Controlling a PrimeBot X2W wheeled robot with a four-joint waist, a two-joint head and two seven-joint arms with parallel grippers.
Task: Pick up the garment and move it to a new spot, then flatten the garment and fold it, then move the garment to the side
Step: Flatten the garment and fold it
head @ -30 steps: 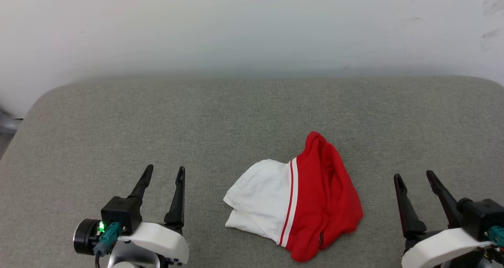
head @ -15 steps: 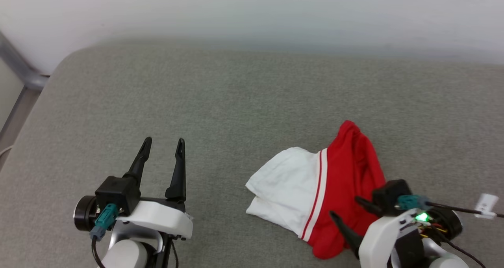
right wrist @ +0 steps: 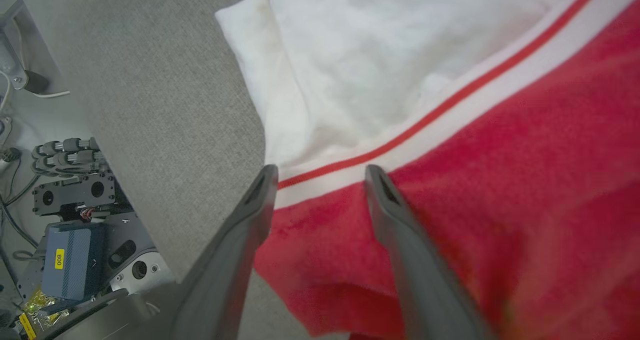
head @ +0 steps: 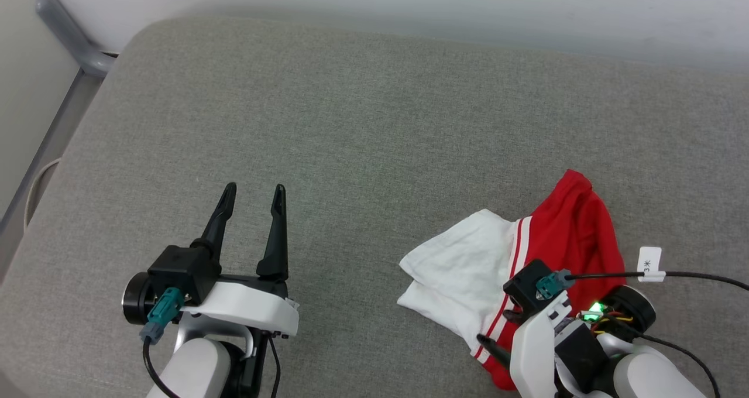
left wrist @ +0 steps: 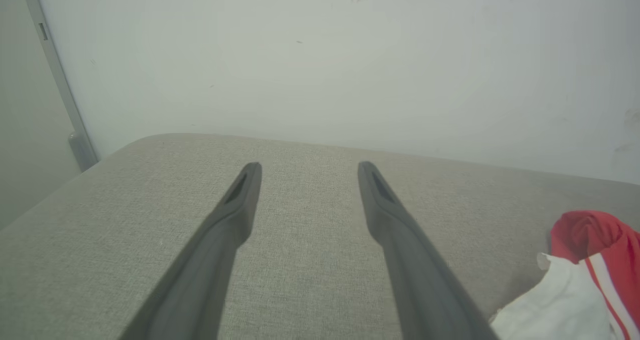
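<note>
The garment (head: 556, 251), red with a white panel and red-and-white striped trim, lies crumpled on the grey cushion (head: 351, 123). My right gripper (head: 498, 328) is turned down over the garment's near edge, open. In the right wrist view its fingertips (right wrist: 270, 172) straddle the striped trim of the garment (right wrist: 500, 155), with fabric showing between them. Well to the left of the garment, my left gripper (head: 253, 194) hovers above bare cushion, open and empty. The left wrist view shows that gripper (left wrist: 307, 166) spread wide and the garment (left wrist: 590, 270) at the lower right.
A pale wall (head: 409, 0) runs behind the cushion. A grey metal post (head: 64, 29) stands at the far left. A black cable with a white tag (head: 649, 263) crosses above the garment's right side. The cushion's near edge and my base's electronics (right wrist: 70, 260) appear in the right wrist view.
The head camera has turned left and tilted down. My right arm has swung in from the right and now points down over the garment's near edge. The garment has stayed put, and the left gripper has shifted a little to the left.
</note>
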